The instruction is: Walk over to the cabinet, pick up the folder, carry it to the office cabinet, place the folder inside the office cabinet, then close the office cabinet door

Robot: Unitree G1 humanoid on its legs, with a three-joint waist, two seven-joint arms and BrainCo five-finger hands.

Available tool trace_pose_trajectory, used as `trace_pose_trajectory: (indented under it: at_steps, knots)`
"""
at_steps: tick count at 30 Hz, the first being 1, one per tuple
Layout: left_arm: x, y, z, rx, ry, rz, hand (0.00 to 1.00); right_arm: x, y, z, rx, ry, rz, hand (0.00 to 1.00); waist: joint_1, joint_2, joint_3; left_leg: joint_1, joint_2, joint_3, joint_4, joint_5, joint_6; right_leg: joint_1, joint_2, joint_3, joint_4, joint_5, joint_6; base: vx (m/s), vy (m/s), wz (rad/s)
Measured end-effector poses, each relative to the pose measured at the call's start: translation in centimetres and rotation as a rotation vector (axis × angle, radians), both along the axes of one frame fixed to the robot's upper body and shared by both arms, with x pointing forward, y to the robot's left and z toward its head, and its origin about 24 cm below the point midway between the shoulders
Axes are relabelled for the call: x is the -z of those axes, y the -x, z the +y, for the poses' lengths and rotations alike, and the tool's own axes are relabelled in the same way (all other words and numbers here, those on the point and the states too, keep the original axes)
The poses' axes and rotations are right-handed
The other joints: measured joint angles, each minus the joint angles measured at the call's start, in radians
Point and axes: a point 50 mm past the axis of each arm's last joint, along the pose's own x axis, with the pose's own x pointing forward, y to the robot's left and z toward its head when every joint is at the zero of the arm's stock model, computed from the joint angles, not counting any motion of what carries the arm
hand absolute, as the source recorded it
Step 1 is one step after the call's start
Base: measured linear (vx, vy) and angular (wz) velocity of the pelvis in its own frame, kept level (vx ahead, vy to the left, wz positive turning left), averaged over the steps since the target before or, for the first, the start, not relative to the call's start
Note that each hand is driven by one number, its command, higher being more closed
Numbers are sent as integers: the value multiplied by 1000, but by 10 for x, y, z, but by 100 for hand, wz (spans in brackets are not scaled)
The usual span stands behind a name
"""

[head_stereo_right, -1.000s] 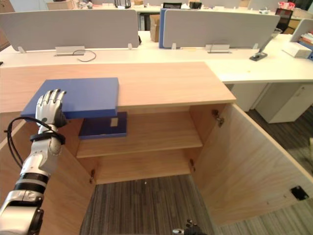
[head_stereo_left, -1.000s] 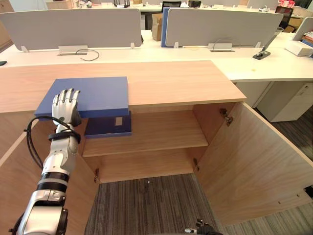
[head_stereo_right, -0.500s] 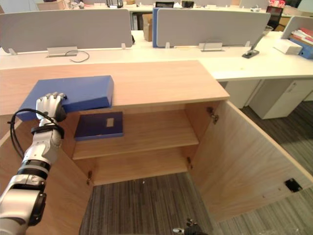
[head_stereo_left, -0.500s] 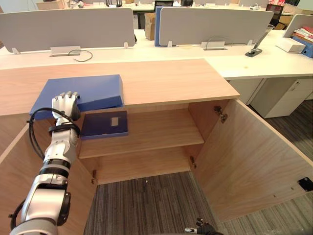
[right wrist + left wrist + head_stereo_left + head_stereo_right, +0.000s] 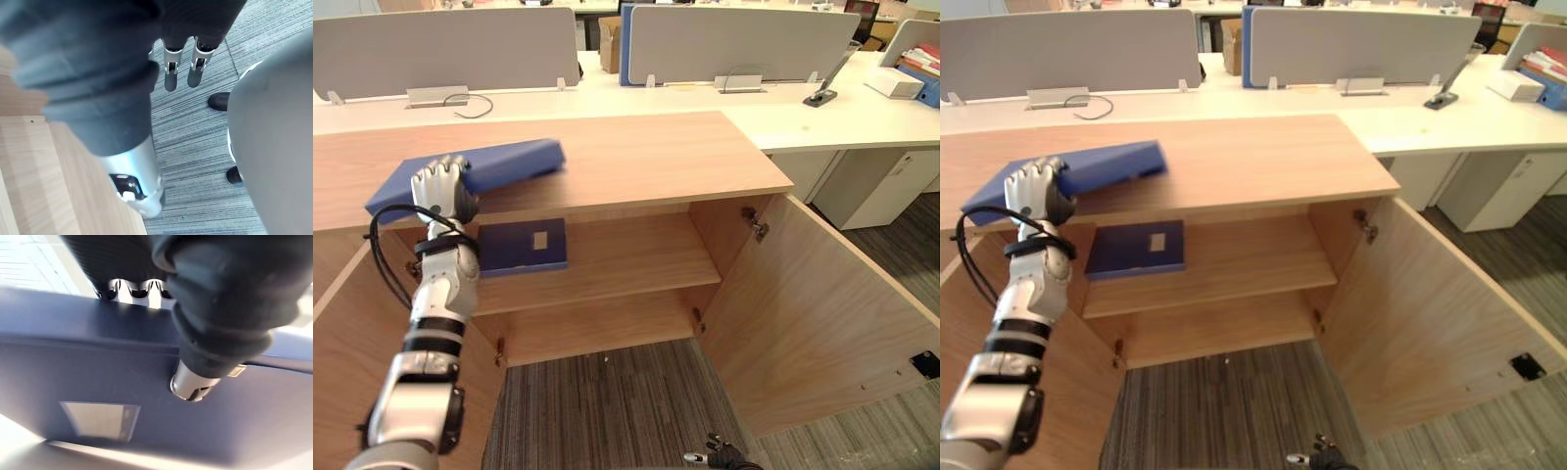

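Left eye view: the folder [image 5: 504, 164] is gripped at its overhanging edge by the left hand [image 5: 440, 186] and tilted, seemingly for lifting off the counter [image 5: 656, 157]; the right hand [image 5: 170, 78] hangs slack.

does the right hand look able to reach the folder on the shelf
Probably yes: the cabinet stands open and nothing blocks the shelf folder. The right hand hangs low, though, and that folder lies far left.
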Motion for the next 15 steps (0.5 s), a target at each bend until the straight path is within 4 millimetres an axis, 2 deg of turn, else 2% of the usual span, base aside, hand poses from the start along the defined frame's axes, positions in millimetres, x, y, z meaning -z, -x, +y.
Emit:
trace_pose_trajectory:
  at_steps: [2, 5, 6, 8, 9, 11, 15]
  knots:
    - [-3, 31, -38, 128, 228, -186, 100, 1, 2, 0, 5, 7, 19, 0, 9, 0, 1, -8, -3, -34, 3, 2, 4, 3, -7, -4, 5, 0, 0, 63, -10, 24]
    - [8, 52, -63, 232, 440, -252, 100, 2, 4, 0, 10, 15, 33, 0, 21, 0, 0, 1, -3, -64, 16, -2, 10, 25, -11, -3, 5, 0, 0, 29, -2, 24]
    - [16, 63, -75, 320, 548, -253, 100, 2, 6, 0, 13, 17, 39, 0, 35, 0, 0, 6, -3, -84, 29, -4, 12, 42, -15, -3, 5, 0, 0, -5, -10, 15]
    - [21, 70, -81, 373, 592, -245, 100, 2, 6, 1, 6, 17, 40, 0, 51, 0, 0, 13, -2, -85, 33, -6, 13, 51, -16, -2, 5, 0, 0, -45, -4, 7]
    - [25, 78, -89, 480, 683, -228, 100, 2, 6, 1, 5, 14, 40, 0, 63, -1, -2, 16, 1, -86, 38, -10, 14, 56, -18, -2, 5, 0, 0, -95, 2, 1]
    - [32, 86, -94, 568, 750, -197, 100, 1, 2, 5, -15, 11, 25, 0, 74, -2, -4, 15, 2, -85, 40, -14, 14, 57, -19, -2, 5, -3, 4, -93, -4, -2]
    - [54, 101, -91, 754, 1020, -114, 100, -6, -17, 30, -113, -42, -67, 0, 83, 5, -13, 13, 10, -84, 52, -30, 10, 68, -14, 0, 9, -14, 17, -131, -49, -3]
